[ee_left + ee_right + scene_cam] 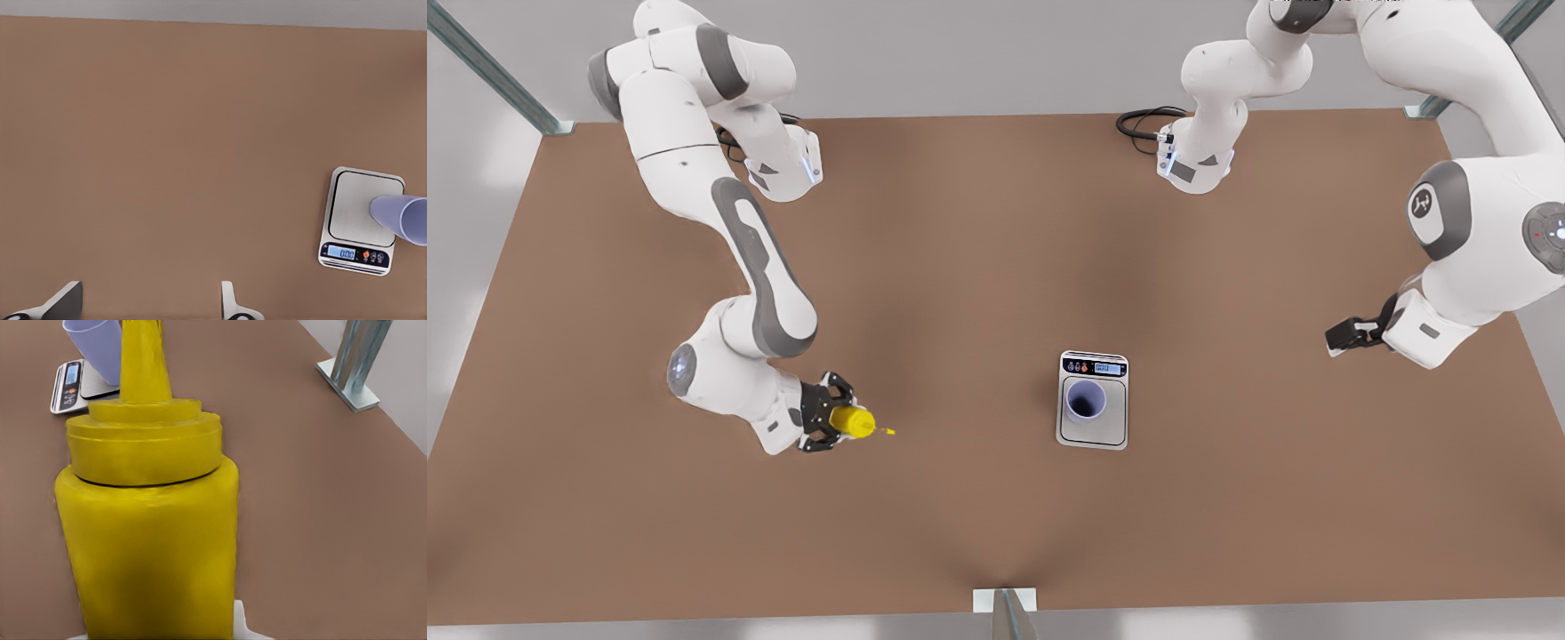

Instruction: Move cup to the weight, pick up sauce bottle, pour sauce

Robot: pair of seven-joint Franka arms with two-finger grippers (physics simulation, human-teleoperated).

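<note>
Two arms split the work. The right end effector (829, 415), on the front view's left, pinches the sauce bottle (852, 421) by its body, nozzle aimed toward the cup (1086, 401) — ready, I judge, to carry over and pour. That cup stands on the scale (1093, 432). The left end effector (1343, 336) waits well apart above the tabletop (960, 267), fingers spread.

Table (167, 133): I see bare brown surface under my left wrist camera.
Weight (353, 207): silver scale lying flat, its blue display lit.
Cup (400, 219): lavender, standing on the weight's platform.
Left gripper (150, 301): my two fingertips are spread apart, holding nothing, away from the weight.
</note>
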